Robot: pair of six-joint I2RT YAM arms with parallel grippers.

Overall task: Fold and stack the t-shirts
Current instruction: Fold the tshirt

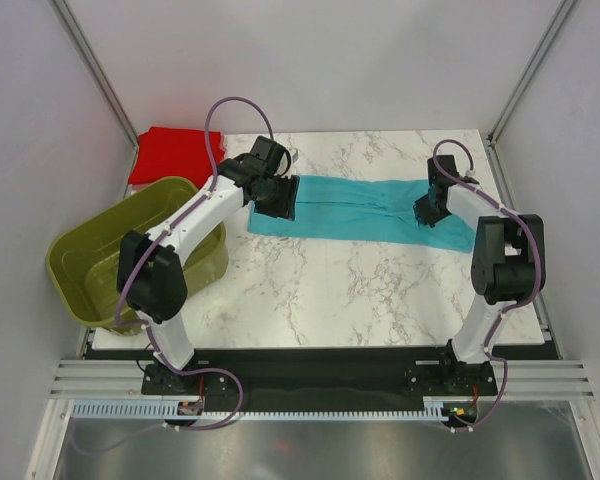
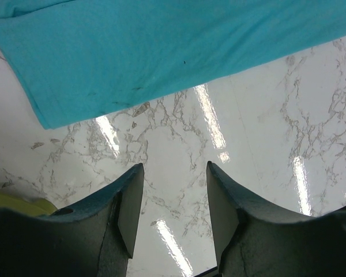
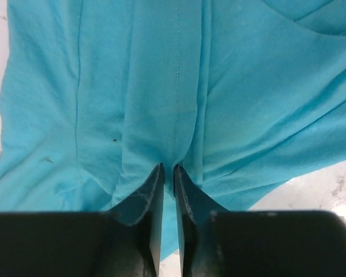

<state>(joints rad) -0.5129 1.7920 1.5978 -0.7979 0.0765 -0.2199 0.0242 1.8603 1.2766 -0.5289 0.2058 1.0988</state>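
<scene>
White links [image 1: 205,210], black joints [image 1: 152,275], purple cables [image 1: 242,102], dark left gripper [image 2: 175,166]

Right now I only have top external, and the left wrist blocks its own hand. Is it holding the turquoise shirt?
Observer: No. The left wrist view shows the left hand open over the bare marble table. The edge of the turquoise t-shirt lies just beyond its tips.
Operator: And the right one?
Observer: The right hand is shut on a raised fold of that shirt, and creases converge into the pinch.
Operator: Where on the cloth?
Observer: On a stitched seam that runs straight away from the pinch. A ribbed band shows at the top right of that view.
</scene>
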